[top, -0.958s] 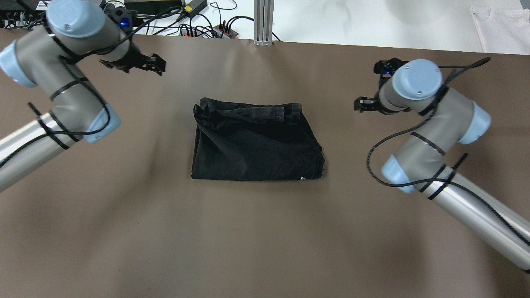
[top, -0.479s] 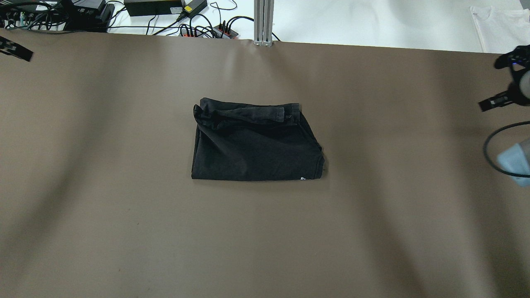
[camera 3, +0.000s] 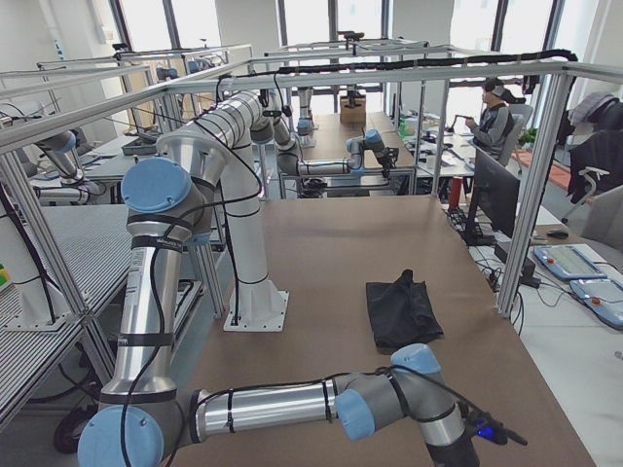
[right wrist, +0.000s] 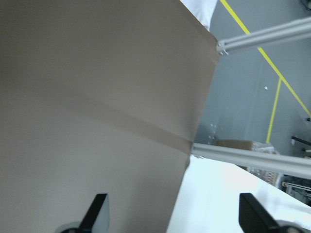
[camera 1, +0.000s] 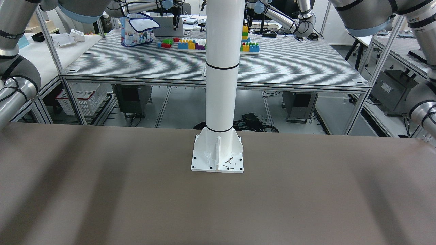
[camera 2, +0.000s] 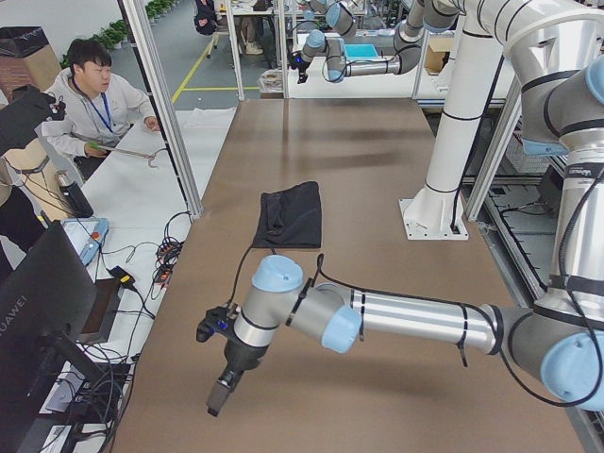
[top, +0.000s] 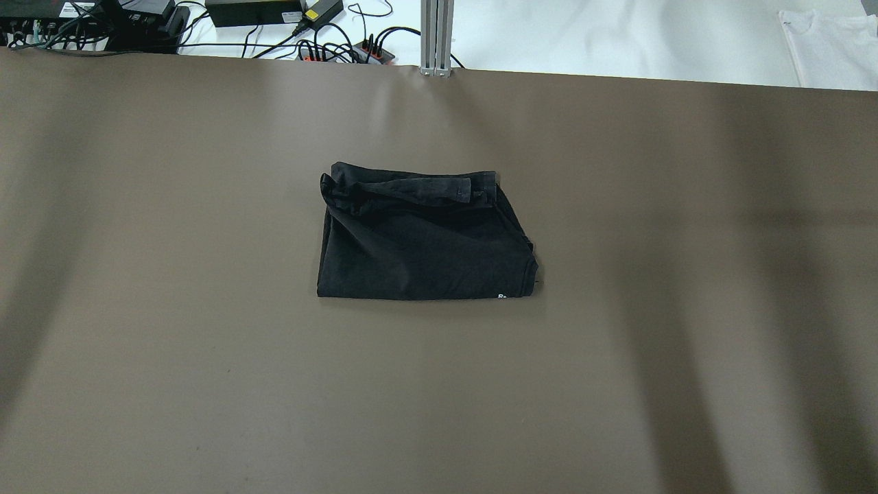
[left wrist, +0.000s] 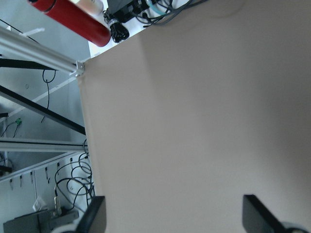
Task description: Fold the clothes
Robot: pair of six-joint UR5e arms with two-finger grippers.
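The black garment (top: pixel 422 237) lies folded into a rough rectangle at the middle of the brown table (top: pixel 206 384), its rumpled hem on the far side. It also shows in the exterior left view (camera 2: pixel 291 215) and the exterior right view (camera 3: pixel 401 311). Neither gripper touches it. My left gripper (left wrist: pixel 175 221) is open and empty over bare table near the table's left end, far from the garment; it also shows in the exterior left view (camera 2: pixel 219 398). My right gripper (right wrist: pixel 175 213) is open and empty over bare table by the right end's edge.
The white pillar's base plate (camera 1: pixel 218 158) stands on the robot's side of the table. Cables and power bricks (top: pixel 302 27) lie beyond the far edge. An aluminium post (top: pixel 436 38) stands at the far edge. An operator (camera 2: pixel 94 94) sits off the far side.
Both arms have swung outward and left the overhead view, the left arm to the left end, the right arm to the right end. The garment has not moved.
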